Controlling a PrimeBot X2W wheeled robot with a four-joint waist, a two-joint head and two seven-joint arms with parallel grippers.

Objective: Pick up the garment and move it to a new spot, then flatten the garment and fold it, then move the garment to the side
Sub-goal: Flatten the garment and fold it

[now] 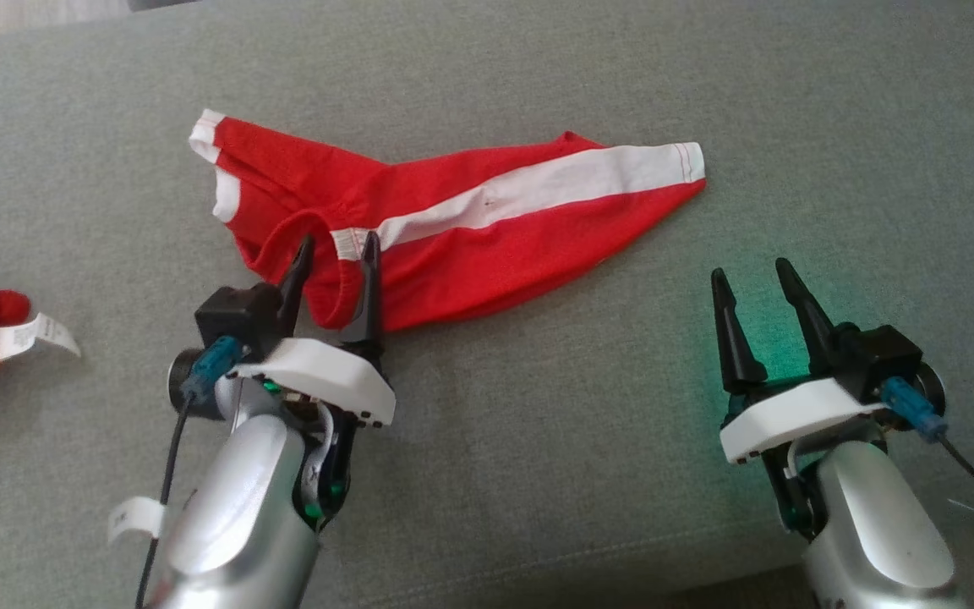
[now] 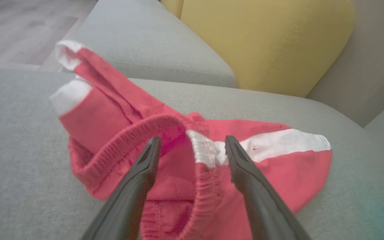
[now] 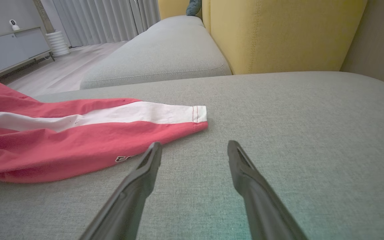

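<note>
- Head view: the red garment lies crumpled on the grey sofa seat. The left gripper, fingers wide, straddles its waistband at the garment's 7 o'clock end
- The right gripper, equally wide, sits apart at 4 o'clock
- Left wrist view: the waistband fold lies between the spread fingers
- Right wrist view: the striped leg lies at 10 o'clock, untouched

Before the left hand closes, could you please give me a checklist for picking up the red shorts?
1. The left hand is open: ok.
2. The waistband of the red shorts is between its fingers: ok, the elastic edge sits in the gap.
3. The right hand is open, holding nothing: ok.
4. The right hand is over cloth: not ok, it is over bare sofa cushion beside the leg hem.
5. Shorts lying flat: not ok, bunched at the waist.
6. Left fingers touching the cushion: not ok, they are above it.
</note>
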